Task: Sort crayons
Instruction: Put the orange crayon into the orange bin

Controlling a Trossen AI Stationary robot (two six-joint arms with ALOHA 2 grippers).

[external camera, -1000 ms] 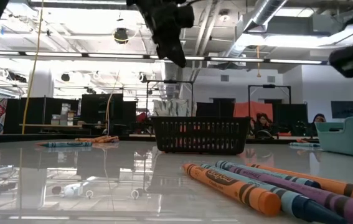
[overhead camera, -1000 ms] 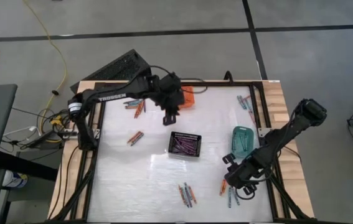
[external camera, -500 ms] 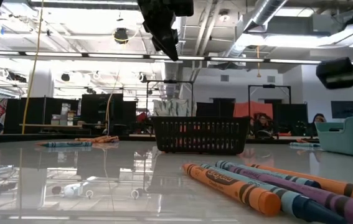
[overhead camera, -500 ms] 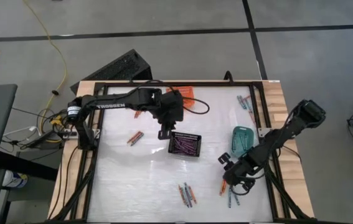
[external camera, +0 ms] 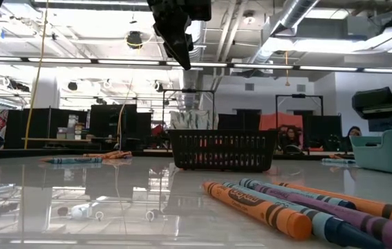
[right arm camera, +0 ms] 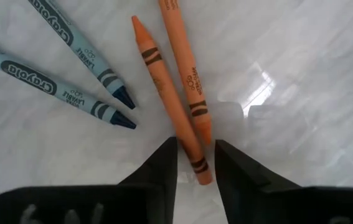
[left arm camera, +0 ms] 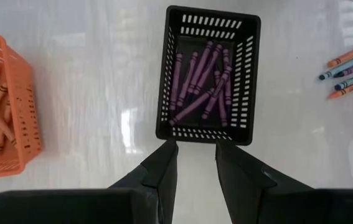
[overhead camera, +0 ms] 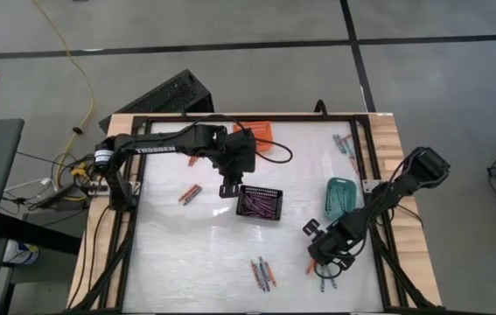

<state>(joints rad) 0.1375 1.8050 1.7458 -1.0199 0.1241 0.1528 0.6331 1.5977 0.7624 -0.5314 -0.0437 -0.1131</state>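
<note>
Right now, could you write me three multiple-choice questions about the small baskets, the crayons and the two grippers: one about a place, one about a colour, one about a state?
1. Where is the left gripper?
A. Beside the near end of the black mesh plastic basket
B. Inside the orange basket
C. Over the teal basket

2. What colour are the thin wax crayons in the black basket?
A. Orange
B. Purple
C. Teal-blue

3. How do the right gripper's fingers stand?
A. Clamped on a blue crayon
B. Lifting a crayon in the air
C. Apart, on either side of the end of an orange crayon lying on the white table

Answers: 1 A, the left wrist view shows its fingertips just short of the basket's rim. 2 B, only purple sticks lie inside. 3 C, the right wrist view shows the crayon flat between the fingertips.
</note>
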